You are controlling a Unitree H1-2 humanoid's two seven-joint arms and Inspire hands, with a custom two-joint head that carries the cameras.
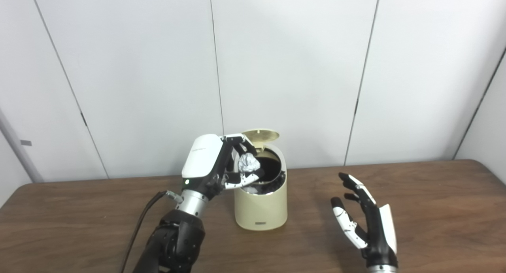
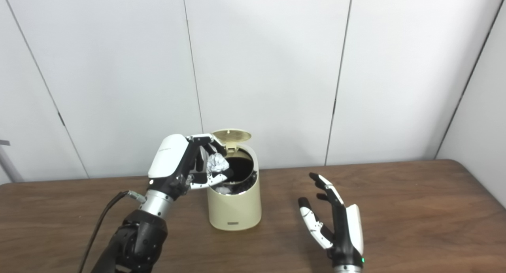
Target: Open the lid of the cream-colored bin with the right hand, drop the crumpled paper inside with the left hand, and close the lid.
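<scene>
Left hand (image 1: 215, 164) clamped on crumpled paper (image 1: 247, 162), poised directly over the mouth of the cream-colored bin (image 1: 261, 204), lid (image 1: 261, 135) up. Right hand (image 1: 365, 221) spread, empty, well right of it.

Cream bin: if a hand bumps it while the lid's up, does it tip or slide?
The cream bin looks like thin, probably light plastic, so a nudge would likely slide it across the smooth wooden table. It is taller than wide, with the lid raised at the back; a high push might tip it.
</scene>
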